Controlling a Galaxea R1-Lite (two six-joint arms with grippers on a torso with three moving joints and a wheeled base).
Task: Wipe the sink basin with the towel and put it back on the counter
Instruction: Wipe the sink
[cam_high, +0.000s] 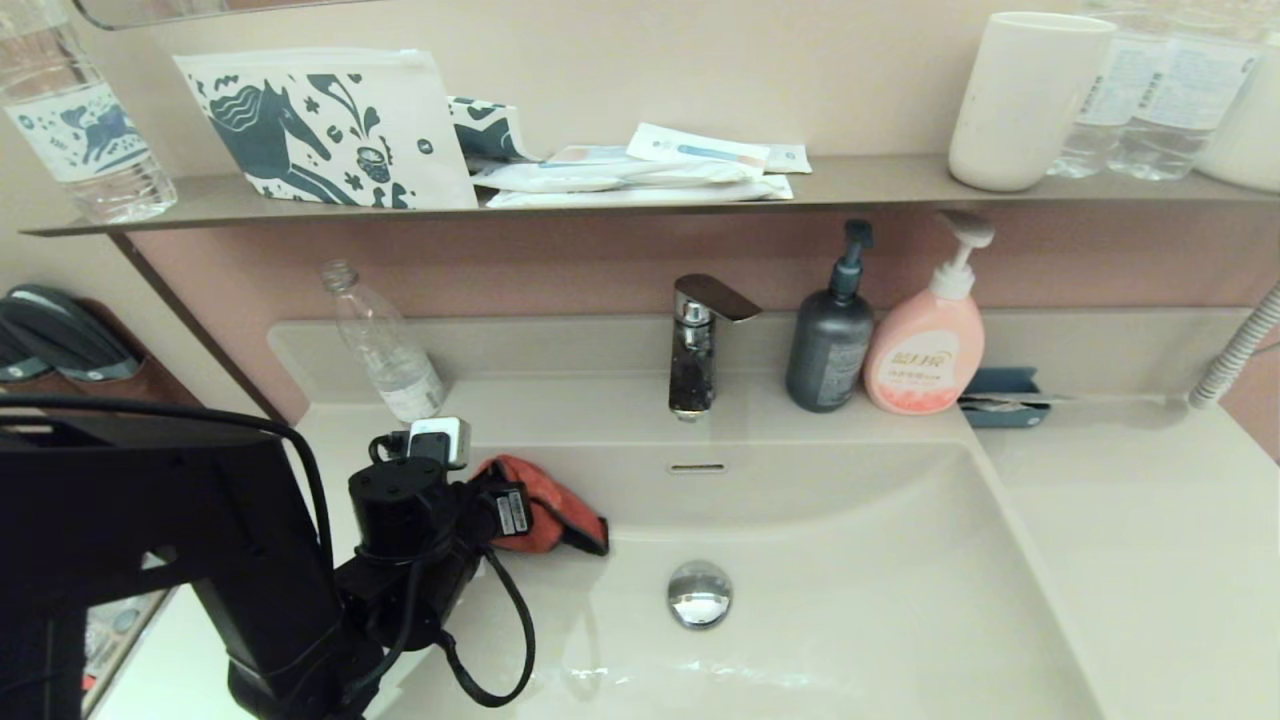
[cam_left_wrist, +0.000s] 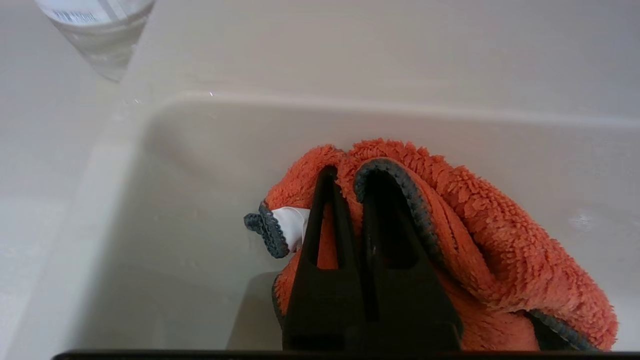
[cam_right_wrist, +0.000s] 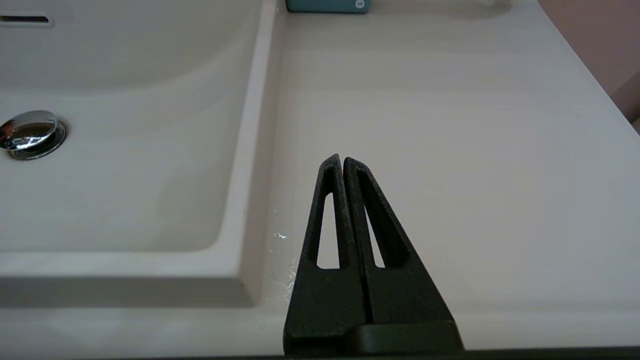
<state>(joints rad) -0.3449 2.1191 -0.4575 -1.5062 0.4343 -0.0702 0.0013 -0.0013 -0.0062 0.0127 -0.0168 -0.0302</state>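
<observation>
My left gripper (cam_left_wrist: 350, 172) is shut on the towel (cam_left_wrist: 500, 235), an orange-red terry cloth with dark grey edging and a white tag. In the head view the towel (cam_high: 550, 510) is bunched against the far left wall of the sink basin (cam_high: 850, 600), with the left arm's wrist just to its left. The chrome drain stopper (cam_high: 700, 593) sits in the basin floor to the towel's right, below the overflow slot (cam_high: 697, 467). My right gripper (cam_right_wrist: 342, 160) is shut and empty above the counter (cam_right_wrist: 450, 125), right of the basin; it is out of the head view.
A chrome faucet (cam_high: 697, 345) stands behind the basin. A clear bottle (cam_high: 385, 345) stands at the back left. A dark pump bottle (cam_high: 830, 335), a pink pump bottle (cam_high: 925, 340) and a blue holder (cam_high: 1000, 395) stand at the back right. A wall shelf (cam_high: 850, 180) carries a cup and packets.
</observation>
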